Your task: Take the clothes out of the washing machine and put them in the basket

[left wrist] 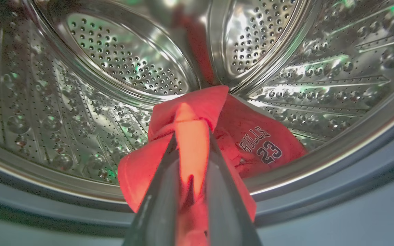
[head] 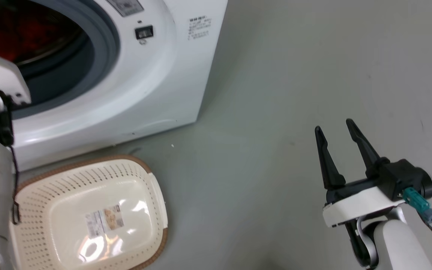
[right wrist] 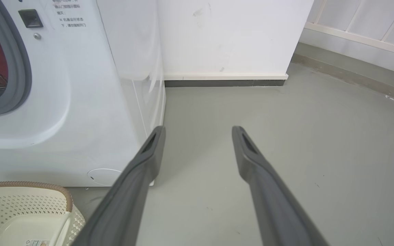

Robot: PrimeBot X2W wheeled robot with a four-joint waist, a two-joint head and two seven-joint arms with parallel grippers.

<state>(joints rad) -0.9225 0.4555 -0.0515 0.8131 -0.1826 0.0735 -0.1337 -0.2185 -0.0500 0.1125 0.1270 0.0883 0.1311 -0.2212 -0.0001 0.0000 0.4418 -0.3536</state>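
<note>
Fingers point(left wrist: 156, 212) of the left gripper point(left wrist: 192, 135) clamp the red Bulls jersey point(left wrist: 262, 145) inside the drum point(left wrist: 121, 61) to haul it out; right gripper point(head: 333, 126) idles spread wide, clear of the basket point(head: 51, 187)

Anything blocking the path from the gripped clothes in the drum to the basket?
Nothing visible. The left pincer pinches the clothes inside the drum; they only have to clear the grey ring. The basket sits open on the floor before the washing machine.
</note>
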